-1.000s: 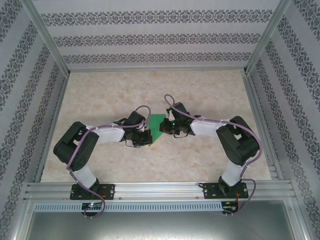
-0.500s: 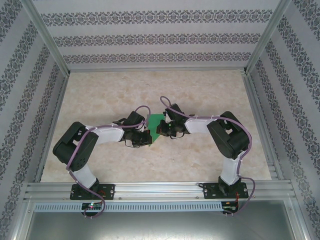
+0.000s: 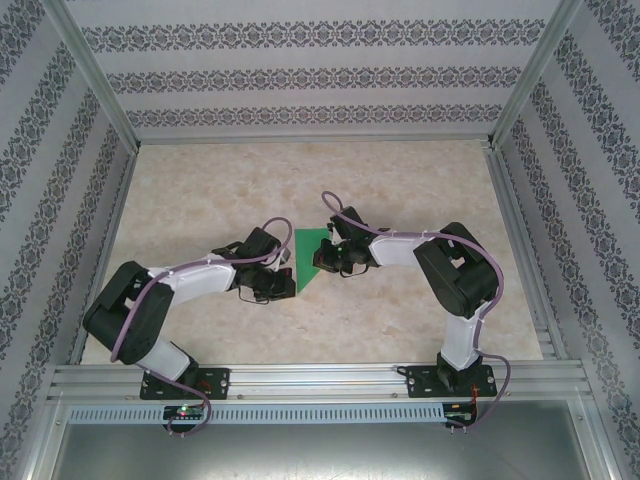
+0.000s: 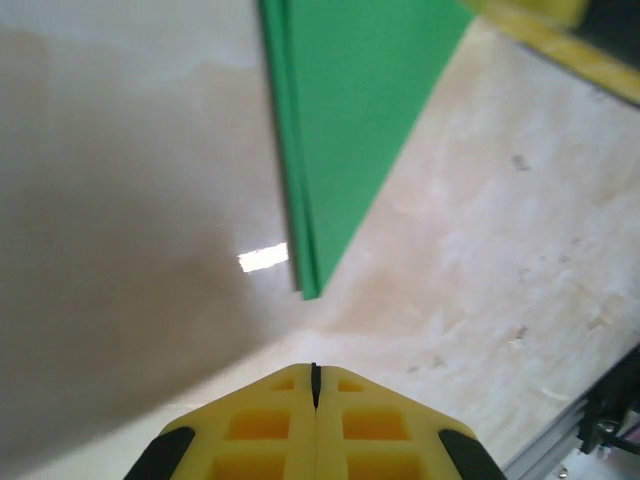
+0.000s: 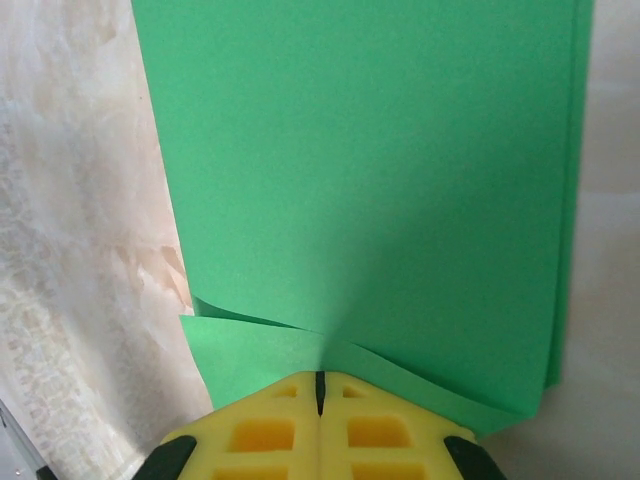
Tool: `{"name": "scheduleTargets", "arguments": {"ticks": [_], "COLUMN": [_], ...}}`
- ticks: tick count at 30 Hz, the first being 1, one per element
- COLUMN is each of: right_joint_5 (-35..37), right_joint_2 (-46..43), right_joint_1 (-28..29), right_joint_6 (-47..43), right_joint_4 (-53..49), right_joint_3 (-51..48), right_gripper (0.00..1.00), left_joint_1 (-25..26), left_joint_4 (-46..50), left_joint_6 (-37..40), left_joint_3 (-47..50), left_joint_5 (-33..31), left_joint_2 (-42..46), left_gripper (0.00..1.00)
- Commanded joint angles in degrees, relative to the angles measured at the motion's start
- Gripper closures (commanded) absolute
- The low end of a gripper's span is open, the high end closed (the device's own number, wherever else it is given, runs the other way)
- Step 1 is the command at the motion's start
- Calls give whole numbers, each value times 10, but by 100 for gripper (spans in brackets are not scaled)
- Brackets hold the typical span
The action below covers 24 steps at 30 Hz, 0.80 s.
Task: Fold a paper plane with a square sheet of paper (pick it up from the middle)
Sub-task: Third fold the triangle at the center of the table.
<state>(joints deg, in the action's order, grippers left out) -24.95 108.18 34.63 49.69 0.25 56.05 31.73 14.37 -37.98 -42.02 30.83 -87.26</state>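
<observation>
Top external: one green sheet (image 3: 305, 258), two arms (image 3: 195, 280) (image 3: 400, 250)

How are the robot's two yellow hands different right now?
The left hand sits apart from the green paper, with bare table between; the right hand touches it, and the paper wrinkles there. The left hand faces a pointed corner; the right hand faces a wide flat side. Both are shut.
</observation>
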Motion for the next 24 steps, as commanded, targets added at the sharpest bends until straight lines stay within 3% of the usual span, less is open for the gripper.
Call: {"name": "scheduleTargets", "arguments": {"ticks": [1,9,24], "right_joint_5": [52,47,10], "right_joint_2": [-2,-44,-58], "right_joint_1": [-2,8,23], "right_joint_6": [30,79,33], "right_joint_4": [-40,13,40], "right_joint_3": [-32,-67,-53], "right_gripper": [100,100,100], "left_joint_1": [-6,10,13], "left_joint_4": [-41,-97,-41], "left_joint_6": [-22,-45,-37], "left_joint_3": [-13,-48,-71], "left_joint_5": [-15,12,-23], "left_joint_2": [18,-73,-133], "left_gripper": [100,100,100]}}
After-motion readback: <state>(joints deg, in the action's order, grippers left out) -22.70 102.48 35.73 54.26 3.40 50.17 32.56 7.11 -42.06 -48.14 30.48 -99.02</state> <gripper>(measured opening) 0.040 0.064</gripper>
